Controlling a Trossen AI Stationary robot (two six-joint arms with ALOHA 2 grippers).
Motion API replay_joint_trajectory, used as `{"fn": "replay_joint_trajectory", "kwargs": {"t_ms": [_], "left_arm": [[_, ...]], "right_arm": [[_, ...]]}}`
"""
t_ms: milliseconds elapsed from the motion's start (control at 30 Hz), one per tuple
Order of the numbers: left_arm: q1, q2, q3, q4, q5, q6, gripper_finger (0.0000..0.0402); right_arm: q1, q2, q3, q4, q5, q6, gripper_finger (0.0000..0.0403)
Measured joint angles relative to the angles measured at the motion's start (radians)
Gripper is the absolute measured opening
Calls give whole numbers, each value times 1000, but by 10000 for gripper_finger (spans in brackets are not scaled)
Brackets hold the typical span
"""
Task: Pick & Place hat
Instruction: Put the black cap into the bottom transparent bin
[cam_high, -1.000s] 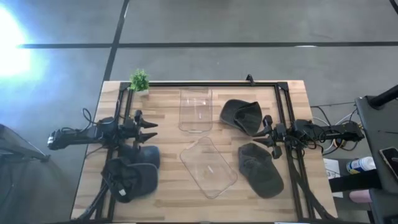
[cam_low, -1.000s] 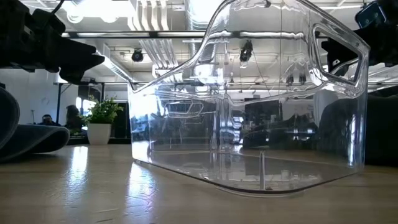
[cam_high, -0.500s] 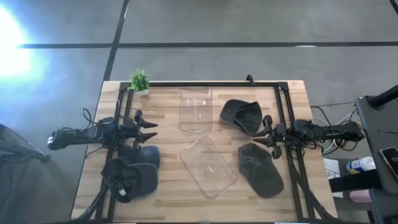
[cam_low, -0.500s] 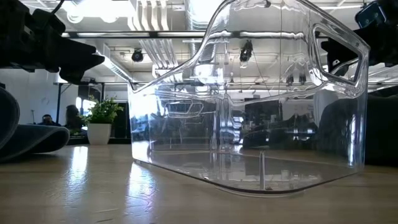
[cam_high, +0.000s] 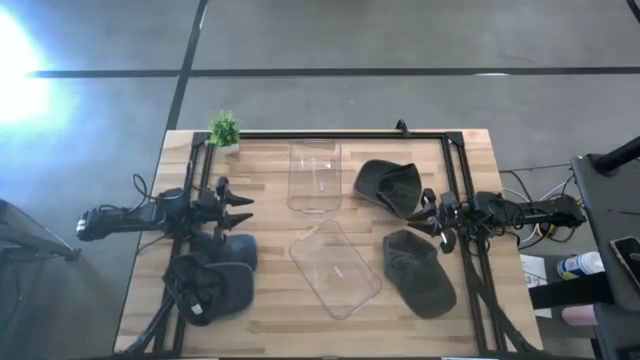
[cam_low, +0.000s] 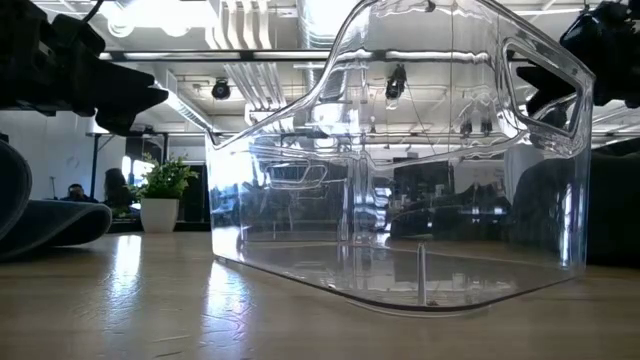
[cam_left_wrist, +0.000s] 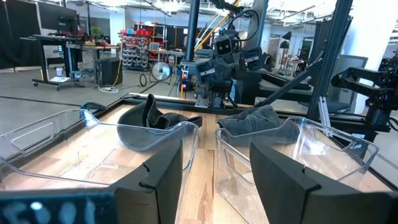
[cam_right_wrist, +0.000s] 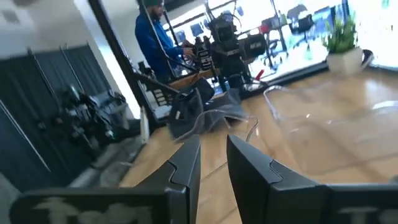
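The right tool (cam_high: 424, 218) hovers between the two hats on its side of the counter (cam_high: 270, 300), its fingers (cam_right_wrist: 186, 163) set narrow with only a slim gap and nothing held. One dark hat (cam_high: 388, 186) lies just beyond it toward the far edge, crown up; a second hat (cam_high: 418, 272) lies nearer the front. Two clear bins (cam_high: 336, 268) sit mid-counter, well within reach. To grasp well, the tool should likely spread wider first, then descend onto a raised fold of fabric rather than the flat brim. The left tool (cam_high: 240, 212) waits with its fingers (cam_left_wrist: 155, 180) about half open above the hats (cam_high: 215, 275) on its side.
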Motion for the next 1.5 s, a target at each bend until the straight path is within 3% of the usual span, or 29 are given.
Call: {"fn": "replay_joint_trajectory", "kwargs": {"t_ms": [133,200,267,533,733,933,1067,1233,1300,1500], "left_arm": [[0,0,0,0,0,0,181],[0,0,0,0,0,0,181],[0,0,0,0,0,0,181],[0,0,0,0,0,0,181],[0,0,0,0,0,0,181],[0,0,0,0,0,0,181],[0,0,0,0,0,0,181],[0,0,0,0,0,0,181],[0,0,0,0,0,0,181],[0,0,0,0,0,0,181]], "right_arm": [[0,0,0,34,41,286,75],[0,2,0,46,115,487,72],[-1,9,0,76,178,576,70],[0,98,0,406,368,412,71],[-2,222,0,487,345,471,69],[-10,358,6,487,363,508,110],[-11,460,115,304,362,448,148],[-15,656,392,-298,420,266,163],[-18,753,485,-461,460,218,164],[-34,1035,656,-551,460,105,164]]}}
